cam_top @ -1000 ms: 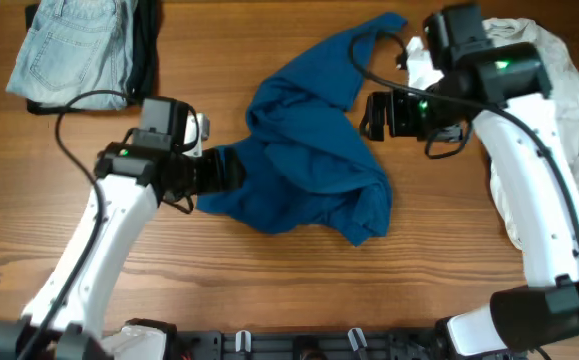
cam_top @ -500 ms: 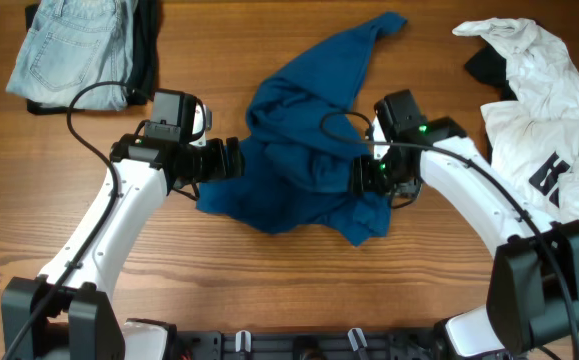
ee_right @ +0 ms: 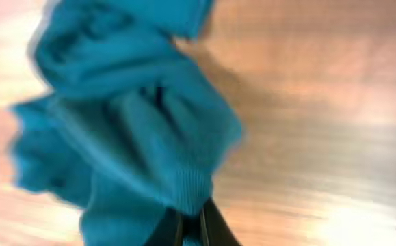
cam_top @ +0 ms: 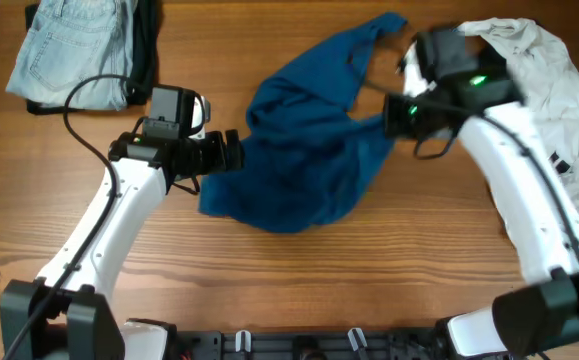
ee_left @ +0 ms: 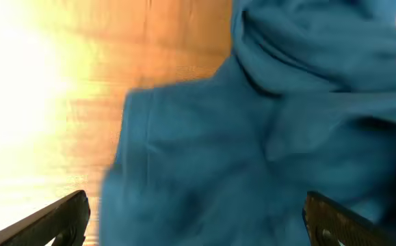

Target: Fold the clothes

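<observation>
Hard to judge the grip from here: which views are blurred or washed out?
Overhead: sharp, except the right gripper and its arm, smeared by motion. Left wrist: glare bleaches the table at left; blue shirt soft. Right wrist: all motion-blurred, glare patch lower right.

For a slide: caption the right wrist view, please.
Right tool pinches the bunched blue shirt over the wooden table.
</observation>
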Controlling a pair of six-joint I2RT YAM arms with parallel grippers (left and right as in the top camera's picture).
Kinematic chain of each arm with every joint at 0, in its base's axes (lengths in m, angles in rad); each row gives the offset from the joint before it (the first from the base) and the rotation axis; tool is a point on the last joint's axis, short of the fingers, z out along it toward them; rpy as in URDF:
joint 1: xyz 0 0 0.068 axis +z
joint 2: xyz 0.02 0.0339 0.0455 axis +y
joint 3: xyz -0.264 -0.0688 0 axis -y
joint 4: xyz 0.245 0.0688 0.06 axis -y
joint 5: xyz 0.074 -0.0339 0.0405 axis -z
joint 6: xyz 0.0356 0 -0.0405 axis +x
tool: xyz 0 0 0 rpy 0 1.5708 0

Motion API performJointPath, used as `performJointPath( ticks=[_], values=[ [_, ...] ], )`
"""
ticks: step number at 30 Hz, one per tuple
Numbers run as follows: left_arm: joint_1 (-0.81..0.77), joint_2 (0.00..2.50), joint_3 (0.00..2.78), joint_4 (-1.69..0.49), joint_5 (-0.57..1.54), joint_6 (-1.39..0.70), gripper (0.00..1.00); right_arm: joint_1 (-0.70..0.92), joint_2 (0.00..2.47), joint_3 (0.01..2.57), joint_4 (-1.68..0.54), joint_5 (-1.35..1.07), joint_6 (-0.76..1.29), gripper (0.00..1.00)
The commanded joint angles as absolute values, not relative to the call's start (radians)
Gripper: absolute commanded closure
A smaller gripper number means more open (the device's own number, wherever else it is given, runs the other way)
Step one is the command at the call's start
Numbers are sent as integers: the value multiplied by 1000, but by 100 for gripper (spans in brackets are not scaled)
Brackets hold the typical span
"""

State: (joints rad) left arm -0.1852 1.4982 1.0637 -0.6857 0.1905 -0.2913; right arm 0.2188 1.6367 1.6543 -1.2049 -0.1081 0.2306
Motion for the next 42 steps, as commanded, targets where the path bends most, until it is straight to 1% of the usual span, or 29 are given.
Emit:
performJointPath(
  ticks=[1, 4, 6, 9, 11, 14, 17, 19, 23, 28, 32, 33, 37, 38, 39, 40, 41, 42],
  values=[
    [-173, 1399, 1144, -680, 189, -296, 0, 219, 1604, 1900, -1322, -115, 140, 96],
    [-174, 1351, 1159, -680, 189, -292, 0, 219, 1599, 2061, -1405, -115, 132, 96],
    [-174, 1340, 1159, -692, 191, -292, 0, 219, 1596, 2107, -1441, -122, 132, 96],
    [-175, 1341, 1159, -696, 284, -210, 0, 219, 1579, 2138, -1450, -134, 131, 96],
    [-190, 1341, 1159, -696, 298, -177, 0, 210, 1563, 2173, -1449, -134, 130, 96],
    [-211, 1341, 1159, -677, 287, -160, 0, 186, 1556, 2333, -1454, -146, 126, 96],
    [-209, 1341, 1159, -628, 287, -161, 0, 180, 1552, 2584, -1452, -201, 107, 96],
    [-209, 1341, 1160, -605, 287, -164, 0, 180, 1551, 2677, -1456, -222, 107, 96],
    [-198, 1339, 1176, -602, 280, -165, 0, 180, 1563, 2687, -1491, -308, 103, 96],
    [-191, 1325, 1184, -610, 288, -164, 0, 187, 1687, 2656, -1564, -432, 51, 96],
    [-182, 1325, 1184, -636, 241, -165, 0, 286, 1889, 2656, -1557, -445, 26, 96],
    [-155, 1325, 1184, -644, 231, -166, 0, 325, 1984, 2656, -1542, -428, 26, 96],
    [-75, 1325, 1184, -685, 230, -188, 0, 343, 2160, 2656, -1458, -411, 57, 96],
    [-43, 1325, 1184, -697, 231, -191, 0, 335, 2211, 2656, -1414, -411, 64, 91],
    [-20, 1325, 1184, -704, 231, -191, 0, 323, 2235, 2656, -1391, -411, 76, 76],
    [1, 1325, 1184, -711, 231, -191, 0, 305, 2239, 2656, -1392, -408, 86, 43],
    [11, 1325, 1184, -715, 231, -190, 0, 289, 2230, 2660, -1406, -408, 86, 28],
    [14, 1325, 1184, -714, 231, -190, 0, 269, 2215, 2666, -1428, -407, 86, 21]
  ],
)
